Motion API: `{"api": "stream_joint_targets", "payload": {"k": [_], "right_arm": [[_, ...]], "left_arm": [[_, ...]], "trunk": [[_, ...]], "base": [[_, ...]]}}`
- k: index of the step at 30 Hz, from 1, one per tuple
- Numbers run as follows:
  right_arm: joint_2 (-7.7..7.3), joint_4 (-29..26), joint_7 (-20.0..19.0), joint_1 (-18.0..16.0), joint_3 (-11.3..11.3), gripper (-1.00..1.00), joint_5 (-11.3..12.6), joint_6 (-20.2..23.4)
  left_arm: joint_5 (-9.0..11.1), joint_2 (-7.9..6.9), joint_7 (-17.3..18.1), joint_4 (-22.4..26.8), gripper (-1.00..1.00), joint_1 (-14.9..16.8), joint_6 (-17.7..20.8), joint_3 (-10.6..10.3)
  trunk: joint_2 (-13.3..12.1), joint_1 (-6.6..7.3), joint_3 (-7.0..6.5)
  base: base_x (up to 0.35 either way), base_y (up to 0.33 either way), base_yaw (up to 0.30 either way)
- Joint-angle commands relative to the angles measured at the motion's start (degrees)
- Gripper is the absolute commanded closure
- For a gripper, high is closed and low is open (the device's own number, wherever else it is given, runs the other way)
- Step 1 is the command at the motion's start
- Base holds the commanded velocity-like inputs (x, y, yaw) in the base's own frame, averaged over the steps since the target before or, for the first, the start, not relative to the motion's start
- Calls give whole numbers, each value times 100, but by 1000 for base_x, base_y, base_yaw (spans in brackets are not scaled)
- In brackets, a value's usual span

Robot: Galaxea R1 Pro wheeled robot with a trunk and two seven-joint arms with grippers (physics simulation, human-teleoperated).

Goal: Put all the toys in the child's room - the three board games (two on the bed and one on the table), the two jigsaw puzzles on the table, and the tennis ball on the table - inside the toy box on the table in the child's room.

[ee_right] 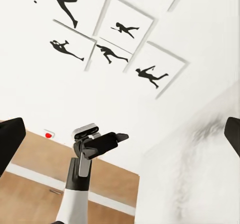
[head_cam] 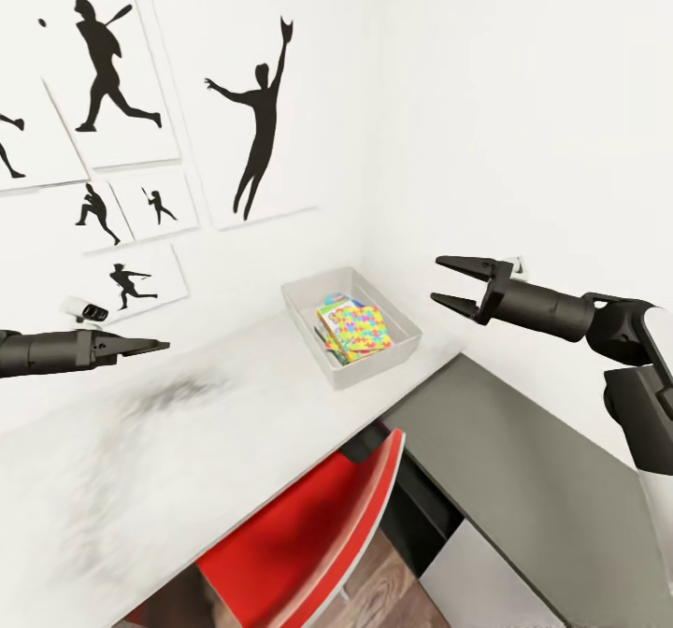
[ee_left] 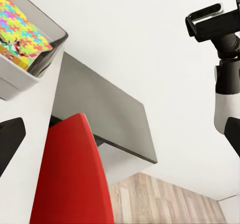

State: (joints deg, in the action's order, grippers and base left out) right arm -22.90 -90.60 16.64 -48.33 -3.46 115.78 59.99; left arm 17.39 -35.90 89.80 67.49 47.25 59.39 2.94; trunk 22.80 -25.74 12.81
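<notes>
Toy box: the grey bin [head_cam: 351, 329] sits on the pale tabletop [head_cam: 187, 460] in the corner against the white walls; the left wrist view shows its flared side [ee_left: 20, 79].
Jigsaw puzzle: a multicoloured slab [head_cam: 360, 326] lies on top inside the toy box, also seen from the left wrist [ee_left: 22, 31].
Under the puzzle: the edge of a printed box [head_cam: 329, 314] shows, probably a board game, too covered to name.
Left end effector: [head_cam: 150, 347] hovers over the tabletop, well apart from the toy box, fingers spread wide, carrying nothing.
Right end effector: [head_cam: 458, 284] hangs just beside the toy box above the dark grey lower section [head_cam: 523, 478], jaws spread wide, empty.
Chair: a red seat [head_cam: 308, 535] is tucked under the tabletop.
Wall: black silhouette posters of ball players [head_cam: 257, 114] hang behind the tabletop.
Floor: wood planks [ee_left: 165, 204].
</notes>
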Motion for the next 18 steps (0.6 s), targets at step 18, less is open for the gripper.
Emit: {"api": "stream_joint_targets", "payload": {"k": [18], "right_arm": [[-4,-2,58,-2,-6,-100,59,1]], "left_arm": [[6,-9,20,1,-100,3,61,10]], "trunk": [[11,-4,-148]], "base": [[-24,67,-176]]}}
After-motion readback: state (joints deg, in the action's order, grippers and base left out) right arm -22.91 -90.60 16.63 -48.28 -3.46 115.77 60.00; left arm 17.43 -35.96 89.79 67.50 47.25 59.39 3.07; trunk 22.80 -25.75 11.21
